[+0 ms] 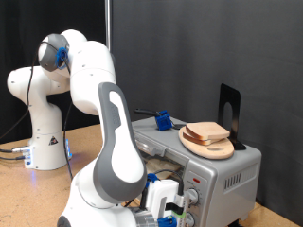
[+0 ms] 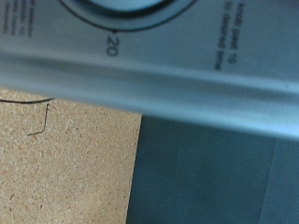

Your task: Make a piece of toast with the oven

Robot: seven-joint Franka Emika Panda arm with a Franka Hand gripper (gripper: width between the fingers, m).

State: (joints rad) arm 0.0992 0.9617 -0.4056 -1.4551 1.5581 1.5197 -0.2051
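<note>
The silver-grey oven (image 1: pixel 232 170) stands at the exterior view's lower right. My gripper (image 1: pixel 173 204) hangs low in front of it, right by the control panel with its round knobs (image 1: pixel 193 196). The wrist view is filled from very close by the oven's metal panel (image 2: pixel 187 84), with the edge of a dial (image 2: pixel 121 7) and a printed "20" (image 2: pixel 112 42). My fingers do not show in the wrist view. Stacked pieces of toast are in view. I see nothing held.
A round wooden board with stacked bread slices (image 1: pixel 207 138) lies on the oven's top, beside a small blue object (image 1: pixel 163 120) and a black stand (image 1: pixel 230 109). The arm's white base (image 1: pixel 43 132) stands at the left. A beige surface (image 2: pixel 65 168) lies below the panel.
</note>
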